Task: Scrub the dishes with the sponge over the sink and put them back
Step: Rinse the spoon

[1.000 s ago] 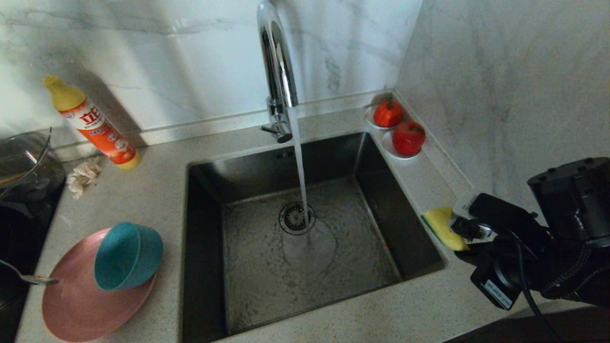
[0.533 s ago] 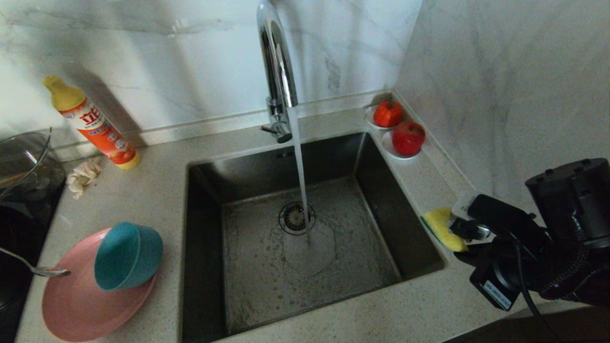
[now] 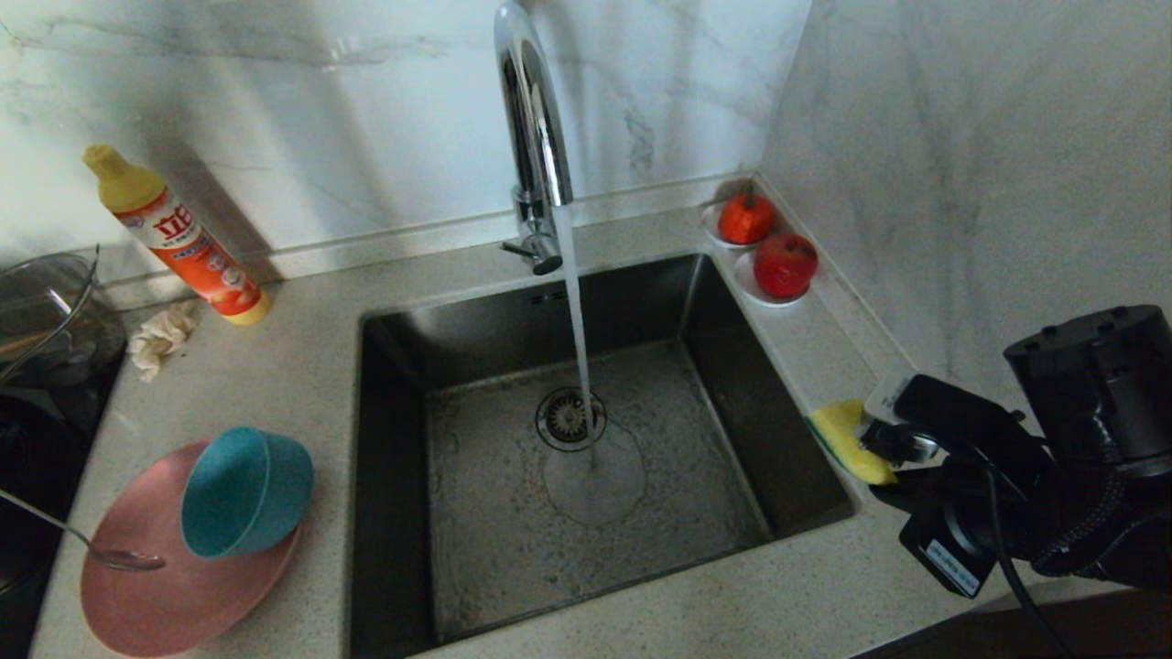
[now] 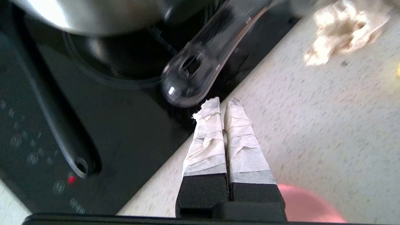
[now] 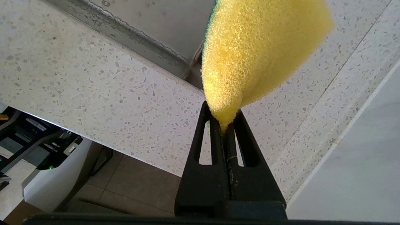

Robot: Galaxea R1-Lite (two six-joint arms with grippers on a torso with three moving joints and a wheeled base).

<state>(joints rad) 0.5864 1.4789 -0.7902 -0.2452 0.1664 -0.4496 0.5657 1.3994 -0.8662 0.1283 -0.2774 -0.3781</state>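
A pink plate [image 3: 183, 595] and a teal bowl [image 3: 245, 492] are seen at lower left. A yellow sponge [image 3: 847, 439] is edged in dark green. The desk [image 3: 275, 366] is speckled beige; an orange bottle [image 3: 179, 238] is capped yellow.

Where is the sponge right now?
In the head view the sponge is on the right, pinched in the right gripper above the counter at the sink's right rim.

You see the left tool [image 4: 222, 104], its two tape-wrapped fingers [image 4: 240, 137] pressed together, above the speckled table [image 4: 328, 131] at the black cooktop's [image 4: 125, 131] edge. A clear handle [image 4: 200, 62] lies just beyond, a crumpled rag [image 4: 340, 34] farther off, a pink plate [image 4: 307, 204] beside the tool's base.
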